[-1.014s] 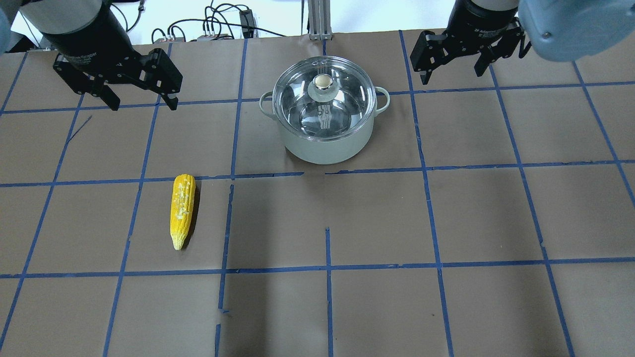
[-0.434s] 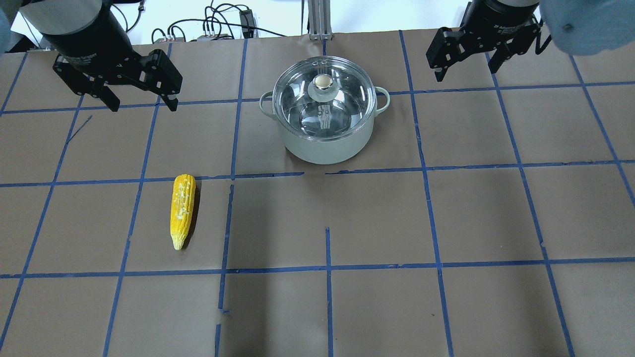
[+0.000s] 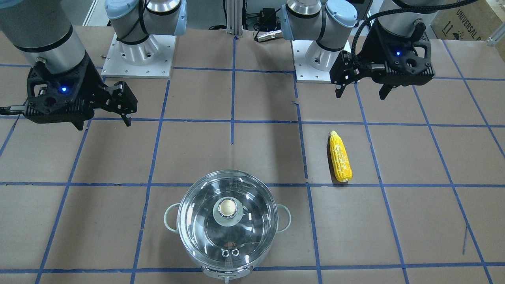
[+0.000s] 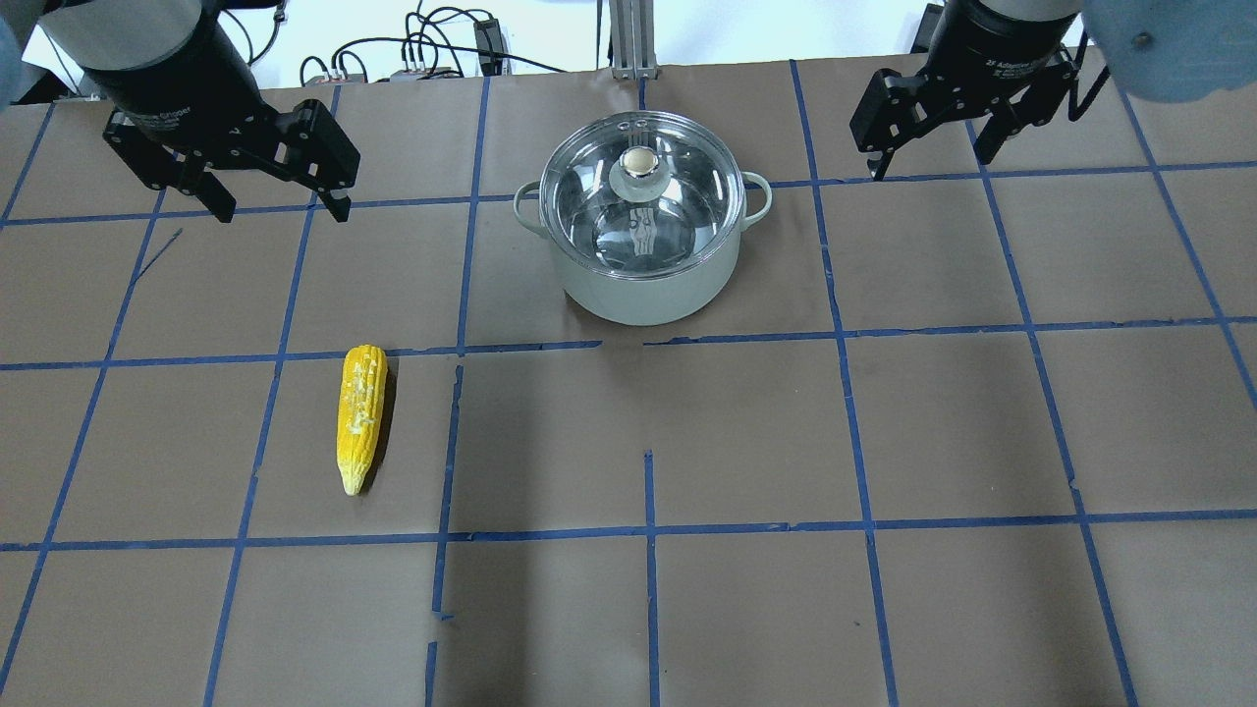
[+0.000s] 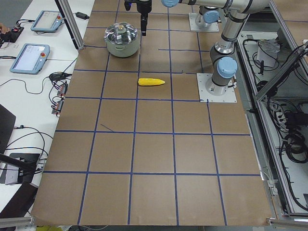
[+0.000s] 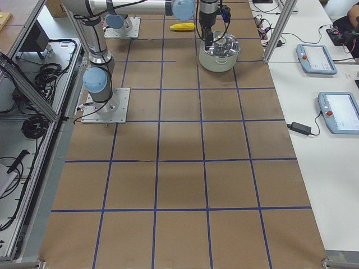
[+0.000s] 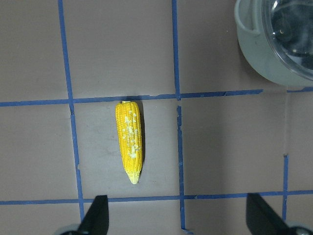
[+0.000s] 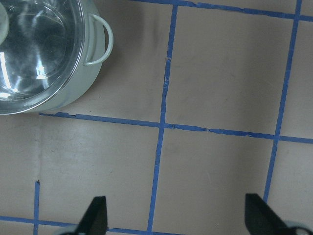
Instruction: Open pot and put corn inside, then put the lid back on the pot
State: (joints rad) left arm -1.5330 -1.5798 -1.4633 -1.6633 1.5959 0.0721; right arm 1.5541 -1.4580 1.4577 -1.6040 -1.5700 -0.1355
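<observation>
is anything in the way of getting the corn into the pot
Yes: the lid sits on the pot, covering its whole opening. Between the corn and the pot nothing else lies in the path.

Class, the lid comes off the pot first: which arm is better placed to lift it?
Right arm: open jaws nearer the lid; the left arm hangs on the corn's side.
</observation>
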